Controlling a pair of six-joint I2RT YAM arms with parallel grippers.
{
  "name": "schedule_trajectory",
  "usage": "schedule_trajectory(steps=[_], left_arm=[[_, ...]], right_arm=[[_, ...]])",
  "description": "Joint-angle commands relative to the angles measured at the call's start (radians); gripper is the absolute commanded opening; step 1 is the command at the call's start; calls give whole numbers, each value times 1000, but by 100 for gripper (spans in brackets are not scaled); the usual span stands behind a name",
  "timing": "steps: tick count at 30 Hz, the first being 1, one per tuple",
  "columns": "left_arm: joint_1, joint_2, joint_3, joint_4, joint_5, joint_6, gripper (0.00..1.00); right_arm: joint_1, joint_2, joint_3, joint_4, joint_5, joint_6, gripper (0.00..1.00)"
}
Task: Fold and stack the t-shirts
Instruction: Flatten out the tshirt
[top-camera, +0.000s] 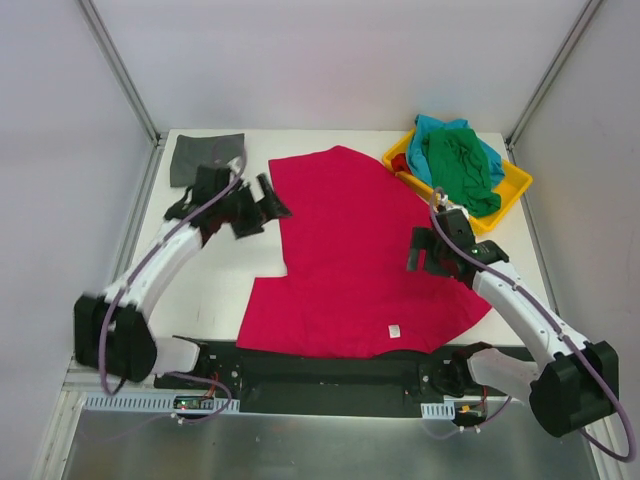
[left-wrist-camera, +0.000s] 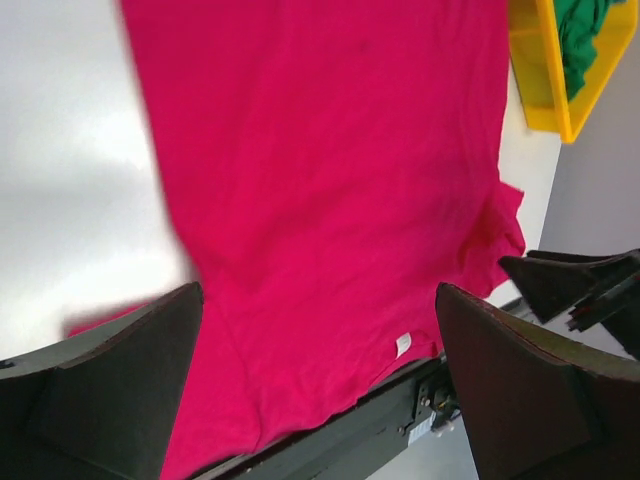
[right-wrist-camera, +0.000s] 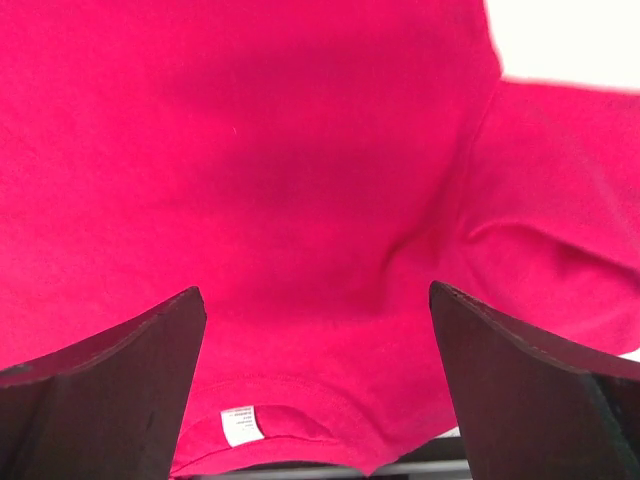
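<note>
Top external: crimson t-shirt (top-camera: 350, 250) lies beside left claw (top-camera: 262, 208), beneath right claw (top-camera: 427, 256).

Top cam sits high behind the arm bases, looking down at the whole table (top-camera: 225, 290). Left wrist cam hangs out at the side, angled across the red t-shirt (left-wrist-camera: 330, 200) toward the yellow tray (left-wrist-camera: 545, 90). Right wrist cam's way closer, staring down at its collar end. All three share that shirt.
</note>
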Motion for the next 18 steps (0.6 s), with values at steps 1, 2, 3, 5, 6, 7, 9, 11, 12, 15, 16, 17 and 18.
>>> schedule_trajectory(steps=[1, 2, 3, 5, 6, 7, 9, 11, 12, 15, 16, 17, 18], left_arm=[[-78, 353, 288, 81, 42, 105, 99], [-86, 442, 351, 79, 49, 111, 99], [-95, 522, 419, 78, 42, 114, 99], [-110, 649, 520, 78, 37, 113, 99], [-118, 706, 571, 75, 28, 113, 99], [-121, 763, 609, 70, 37, 117, 99], [-126, 847, 677, 61, 54, 117, 99], [-126, 906, 717, 40, 42, 108, 99], [-126, 920, 711, 30, 36, 110, 99], [-121, 906, 625, 15, 7, 113, 99], [-120, 871, 569, 12, -15, 108, 99], [-118, 840, 514, 10, -35, 102, 99], [-118, 802, 445, 10, -58, 97, 99]], right_arm=[[13, -21, -79, 51, -71, 156, 96], [16, -27, -105, 63, -93, 170, 96], [18, -35, -128, 68, -96, 189, 96], [16, -49, -172, 81, -85, 224, 96], [19, -47, -189, 101, -85, 229, 96], [19, -38, -205, 115, -90, 232, 96], [18, -1, -206, 101, -97, 244, 96], [18, 44, -211, 91, -96, 261, 96], [18, 63, -214, 91, -87, 268, 96], [18, 136, -187, 91, -70, 255, 96], [18, 172, -167, 95, -71, 240, 96], [16, 204, -148, 103, -82, 223, 96], [18, 247, -122, 112, -102, 203, 96]])
